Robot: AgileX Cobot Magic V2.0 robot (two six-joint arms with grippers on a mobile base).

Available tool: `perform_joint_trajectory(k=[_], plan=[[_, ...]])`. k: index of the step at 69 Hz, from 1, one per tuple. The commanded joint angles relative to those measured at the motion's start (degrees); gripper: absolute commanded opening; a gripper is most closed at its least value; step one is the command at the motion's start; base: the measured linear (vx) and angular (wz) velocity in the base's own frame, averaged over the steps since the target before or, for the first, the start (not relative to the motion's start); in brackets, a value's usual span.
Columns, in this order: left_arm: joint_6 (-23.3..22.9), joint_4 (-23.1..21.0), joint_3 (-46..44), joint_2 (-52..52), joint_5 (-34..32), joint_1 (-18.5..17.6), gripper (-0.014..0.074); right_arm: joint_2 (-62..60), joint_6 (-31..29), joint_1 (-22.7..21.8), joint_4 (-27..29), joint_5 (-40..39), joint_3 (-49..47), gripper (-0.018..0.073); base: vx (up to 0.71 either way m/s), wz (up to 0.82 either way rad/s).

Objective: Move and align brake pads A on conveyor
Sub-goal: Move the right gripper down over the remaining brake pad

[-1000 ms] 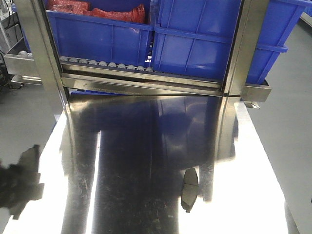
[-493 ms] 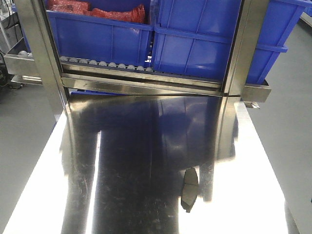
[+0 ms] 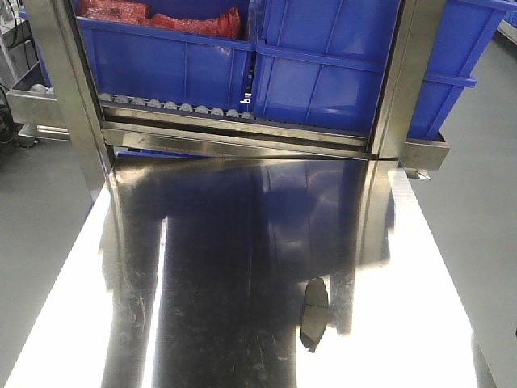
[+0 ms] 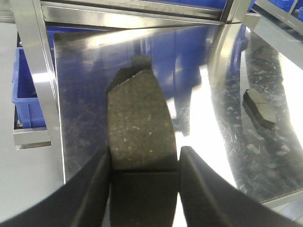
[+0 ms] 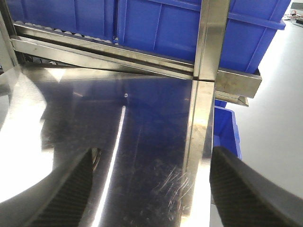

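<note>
Polished steel tabletop [image 3: 242,267] fills the lower two thirds of the front view; its mirror finish reflects the blue above it and carries fine scratches. Grey floor [image 3: 36,194] shows to either side.

Across the upper part of the front view runs a steel rack [image 3: 242,141] with two uprights and a cross rail. A roller track [image 3: 174,108] lies just above the rail, left of centre. Large blue bins [image 3: 339,65] sit on the rack; the upper-left one holds red material [image 3: 161,18].

Right gripper [image 5: 154,165]: the right wrist view shows its two dark fingers [image 5: 71,189] at the lower-left and lower-right corners of the frame, set wide apart with nothing between them. Bare tabletop and one rack upright lie beyond.

Left gripper [image 4: 146,161]: the left wrist view shows its dark fingers [image 4: 199,189] closed against both long edges of the held brake pad [image 4: 139,123], in the lower centre of the frame. This pad points away from the camera. Its speckled dark grey face is uppermost, a thin groove crosses it between the fingers, and a tab of the darker backing plate projects at its far end. Its far end does not touch the tabletop.

Loose brake pad [image 3: 313,317]: it lies flat on the tabletop, lower right of centre in the front view, long axis running top to bottom of the frame. In the left wrist view it sits at the right edge, mid height, well apart from the held brake pad.
</note>
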Motion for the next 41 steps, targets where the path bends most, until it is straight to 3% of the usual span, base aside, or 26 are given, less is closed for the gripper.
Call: perform_joint_trajectory(k=[1, 30, 41], plan=[[0.10, 0.45, -1.59, 0.54, -5.05, 0.18, -0.0006, 0.80, -0.69, -0.18, -0.31, -4.22, -1.56, 0.0505, 0.00, 0.00], [0.10, 0.45, -1.59, 0.54, -5.05, 0.18, -0.0006, 1.21, -0.44, -0.18, 0.22, -4.45, -1.71, 0.0505, 0.00, 0.00], [0.10, 0.45, -1.59, 0.54, -5.05, 0.18, -0.0006, 10.85, 4.09, -0.18, 0.22, -1.26, -5.73, 0.0505, 0.00, 0.00]])
